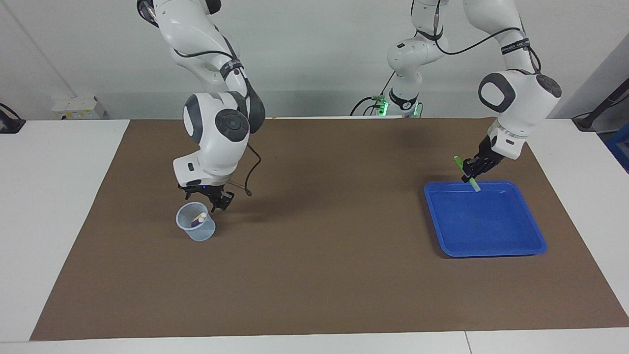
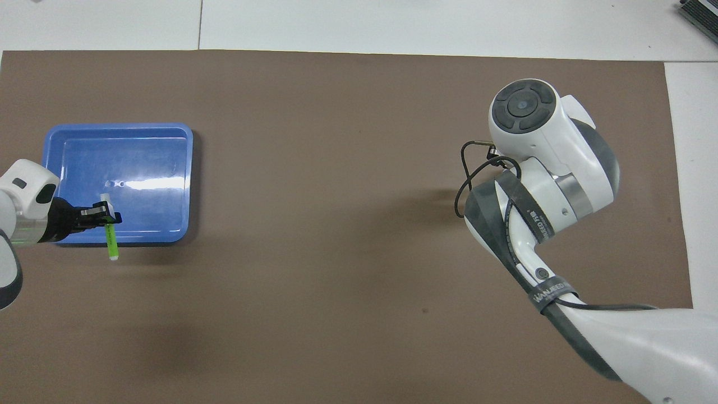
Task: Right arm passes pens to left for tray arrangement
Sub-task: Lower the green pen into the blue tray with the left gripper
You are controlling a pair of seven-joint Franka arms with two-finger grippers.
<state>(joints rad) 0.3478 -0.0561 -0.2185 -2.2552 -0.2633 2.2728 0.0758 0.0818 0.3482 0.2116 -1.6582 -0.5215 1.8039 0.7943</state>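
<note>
My left gripper [image 1: 472, 170] is clamped on the slim green marker pen [image 1: 466, 173], tilted over the robot-side rim of the shallow bright blue plastic tray [image 1: 533, 231]. I should level it low inside before letting go. My right gripper [image 1: 212, 195] hangs over the small translucent cup [image 1: 195, 229]; its fingers I cannot read.

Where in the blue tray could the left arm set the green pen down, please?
The whole floor of the tray is bare. The left gripper holds the green pen over its robot-side rim. The cup, under the right gripper, holds two pens.
</note>
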